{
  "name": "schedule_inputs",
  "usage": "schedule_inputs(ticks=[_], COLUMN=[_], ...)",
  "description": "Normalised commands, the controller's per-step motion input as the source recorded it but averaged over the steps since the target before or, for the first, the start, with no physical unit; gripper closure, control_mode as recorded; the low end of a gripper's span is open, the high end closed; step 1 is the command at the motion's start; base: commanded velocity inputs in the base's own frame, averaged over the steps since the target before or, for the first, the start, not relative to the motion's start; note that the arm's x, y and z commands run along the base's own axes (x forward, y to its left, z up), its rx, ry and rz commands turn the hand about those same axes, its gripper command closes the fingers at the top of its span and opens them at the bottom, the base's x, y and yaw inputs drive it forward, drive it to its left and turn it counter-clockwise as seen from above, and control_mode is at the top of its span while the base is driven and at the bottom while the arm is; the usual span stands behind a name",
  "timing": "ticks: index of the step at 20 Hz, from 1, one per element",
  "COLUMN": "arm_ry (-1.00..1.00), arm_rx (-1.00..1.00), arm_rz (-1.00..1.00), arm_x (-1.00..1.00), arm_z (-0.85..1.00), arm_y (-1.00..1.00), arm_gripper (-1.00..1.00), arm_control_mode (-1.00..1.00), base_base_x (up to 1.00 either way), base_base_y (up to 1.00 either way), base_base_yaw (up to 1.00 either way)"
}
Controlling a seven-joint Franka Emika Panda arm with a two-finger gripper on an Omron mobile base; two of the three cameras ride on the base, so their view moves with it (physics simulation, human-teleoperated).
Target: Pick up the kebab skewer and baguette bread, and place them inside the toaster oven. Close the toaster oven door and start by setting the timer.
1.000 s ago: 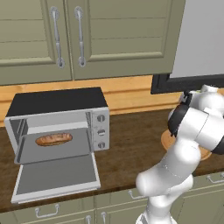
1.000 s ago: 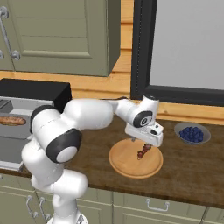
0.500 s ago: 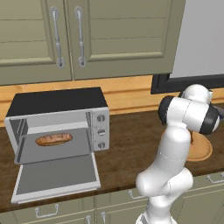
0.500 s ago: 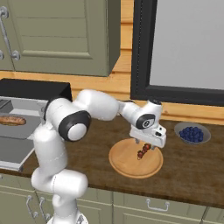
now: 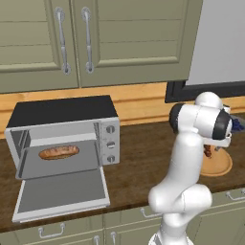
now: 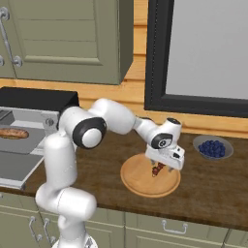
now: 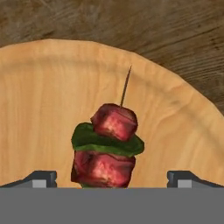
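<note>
Jaws: spread wide; the gripper (image 7: 111, 179) hangs low over the kebab skewer, one dark tip to each side of it, nothing pinched.
Kebab skewer (image 7: 107, 146): thin pointed stick with glossy dark red cubes and a flat green slice between them; it lies on the round wooden plate (image 6: 140, 180).
Wooden plate: pale, smooth, with a shallow raised rim and soft grain; it sits on the dark wood-grain table (image 6: 208, 189).
Baguette bread (image 5: 59, 152): small golden-brown loaf, finger-shaped, lying on the tray inside the toaster oven (image 5: 62, 111).
Toaster oven: boxy, silver-grey with a matte black top and three round knobs down its side panel.
Toaster oven door (image 5: 62, 194): dropped flat open, silver frame round grey glass.
Bowl (image 6: 213, 147): shallow, grey, heaped with small blueberries, well apart from the plate.
</note>
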Motion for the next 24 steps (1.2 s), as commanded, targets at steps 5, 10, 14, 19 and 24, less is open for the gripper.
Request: schedule_inputs(ticks=[5, 10, 14, 19, 24], arm_ry=[0.0, 0.0, -0.03, -0.1, -0.12], arm_rx=[0.0, 0.0, 0.0, 0.0, 0.0], arm_rz=[0.0, 0.0, 0.0, 0.1, 0.17], arm_x=[0.0, 0.0, 0.0, -0.25, -0.45], arm_z=[-0.26, -0.01, 0.02, 0.64, 0.96], arm_y=[0.0, 0.0, 0.0, 0.08, 0.13], arm_gripper=[1.0, 1.0, 1.0, 1.0, 1.0], arm_control_mode=[-1.0, -1.0, -1.0, -1.0, -1.0], base_base_x=[0.0, 0.0, 0.0, 0.0, 0.0], base_base_y=[0.0, 0.0, 0.0, 0.0, 0.0], base_base_yaw=[0.0, 0.0, 0.0, 0.0, 0.0])
